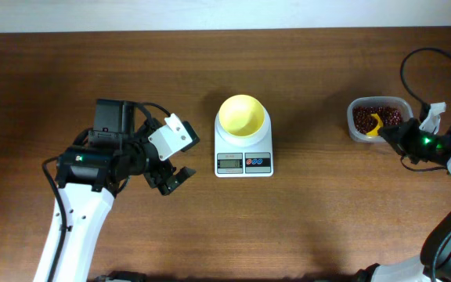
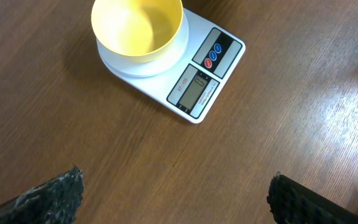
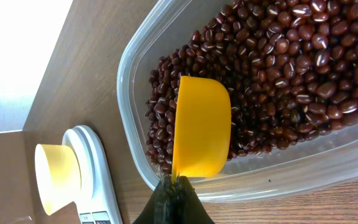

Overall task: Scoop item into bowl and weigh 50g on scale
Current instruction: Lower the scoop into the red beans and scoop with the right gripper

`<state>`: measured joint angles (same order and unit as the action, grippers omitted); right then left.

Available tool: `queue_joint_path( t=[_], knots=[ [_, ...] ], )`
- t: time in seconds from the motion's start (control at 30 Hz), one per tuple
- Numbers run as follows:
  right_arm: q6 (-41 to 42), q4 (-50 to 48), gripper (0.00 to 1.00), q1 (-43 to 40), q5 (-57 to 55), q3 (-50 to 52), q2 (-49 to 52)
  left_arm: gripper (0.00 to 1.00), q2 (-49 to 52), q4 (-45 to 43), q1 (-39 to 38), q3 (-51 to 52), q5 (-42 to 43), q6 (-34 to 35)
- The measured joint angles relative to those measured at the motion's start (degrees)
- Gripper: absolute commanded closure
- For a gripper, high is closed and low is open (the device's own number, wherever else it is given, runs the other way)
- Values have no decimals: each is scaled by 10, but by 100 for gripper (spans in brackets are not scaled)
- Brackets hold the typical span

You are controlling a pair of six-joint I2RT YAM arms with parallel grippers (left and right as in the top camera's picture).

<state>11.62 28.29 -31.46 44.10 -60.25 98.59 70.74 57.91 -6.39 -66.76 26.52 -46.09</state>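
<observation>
The pale yellow bowl [image 1: 243, 116] stands empty on the white scale [image 1: 243, 161] at the table's middle; both also show in the left wrist view, the bowl [image 2: 137, 26] on the scale [image 2: 207, 74]. The red-brown beans [image 1: 388, 116] lie in a clear tub [image 1: 358, 133] at the right. My right gripper [image 3: 174, 186] is shut on the handle of a yellow scoop [image 3: 201, 127], whose cup sits turned on its side over the beans [image 3: 291, 68] in the tub [image 3: 129, 81]. My left gripper [image 1: 171, 178] is open and empty, left of the scale, above bare wood.
The table's far edge meets a white wall at the top of the overhead view. A black cable [image 1: 413, 66] loops above the right arm, near the tub. The left arm's white body [image 1: 77, 219] reaches in from the lower left.
</observation>
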Motion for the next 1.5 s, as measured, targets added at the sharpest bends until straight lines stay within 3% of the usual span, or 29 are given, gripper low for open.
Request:
queue_joint_path(
  t=[0.27, 0.57, 1.27, 1.5],
  knots=[
    [1, -6, 96, -50, 50, 1, 0, 1, 0, 0, 0, 0, 0, 0],
    [2, -18, 96, -50, 95, 2, 0, 1, 0, 0, 0, 0, 0, 0],
    [49, -35, 96, -57, 68, 3, 0, 1, 0, 0, 0, 0, 0, 0],
    [52, -35, 96, -80, 116, 3, 0, 1, 0, 0, 0, 0, 0, 0]
  ],
)
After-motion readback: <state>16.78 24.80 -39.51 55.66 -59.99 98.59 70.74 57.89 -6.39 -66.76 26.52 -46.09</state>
